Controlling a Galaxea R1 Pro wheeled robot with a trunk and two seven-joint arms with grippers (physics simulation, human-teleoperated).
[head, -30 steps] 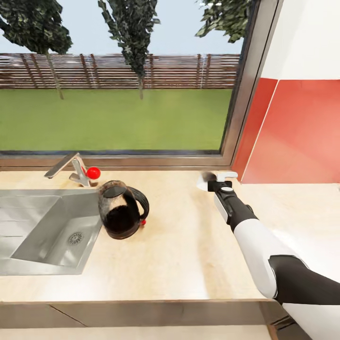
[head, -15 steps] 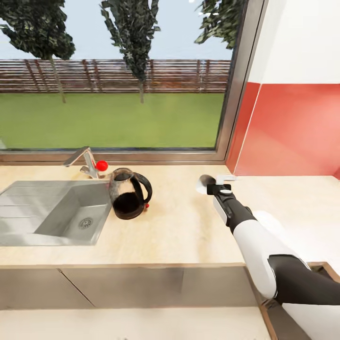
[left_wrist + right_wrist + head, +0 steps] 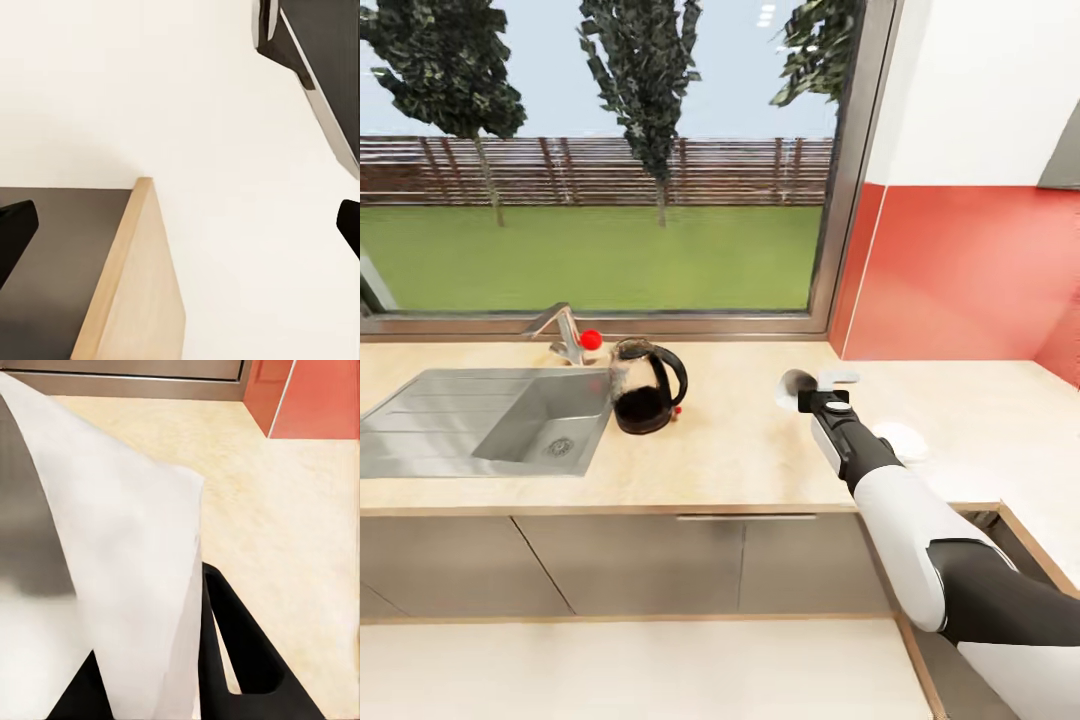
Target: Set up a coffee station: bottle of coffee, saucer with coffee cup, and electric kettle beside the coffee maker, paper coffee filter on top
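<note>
Head view: one kettle (image 3: 647, 387) upright around the middle of the worktop's (image 3: 740, 460) depth, just beside the one sink's (image 3: 480, 420) right rim; one right gripper (image 3: 818, 385) over the worktop, clamped on one paper filter (image 3: 794, 386); one white round thing (image 3: 905, 440), perhaps a saucer, near the front edge.

Right wrist view: filter (image 3: 112, 570) pinched between dark fingers (image 3: 236, 652).

Left wrist view: left gripper (image 3: 180, 225) spread wide, nothing held.

kettle (image 3: 648, 398) black, red switch; paper filter (image 3: 127, 577) white; counter (image 3: 740, 455) pale beige wood grain; wall (image 3: 960, 275) red; sink (image 3: 480, 420) grey
</note>
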